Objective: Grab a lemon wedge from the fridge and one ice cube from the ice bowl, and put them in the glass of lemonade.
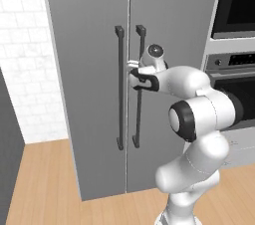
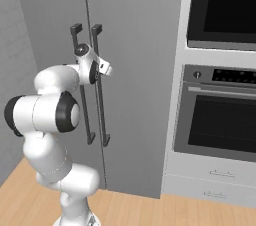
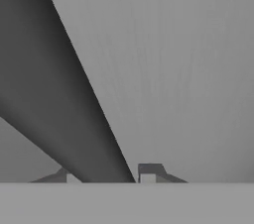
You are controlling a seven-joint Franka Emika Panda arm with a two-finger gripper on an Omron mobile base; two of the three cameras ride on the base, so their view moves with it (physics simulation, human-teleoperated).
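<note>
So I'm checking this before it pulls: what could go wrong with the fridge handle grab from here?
The gripper sits at the right door's handle, with the left door's handle close beside it; a finger could catch the wrong bar. In the hand view the bar runs slanted between the fingertips, so the grip may slip. The fridge is still closed.

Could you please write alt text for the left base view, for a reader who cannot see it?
The white robot arm reaches its gripper to the right door's dark vertical handle on the closed grey fridge. A built-in oven stands to the right.
</note>
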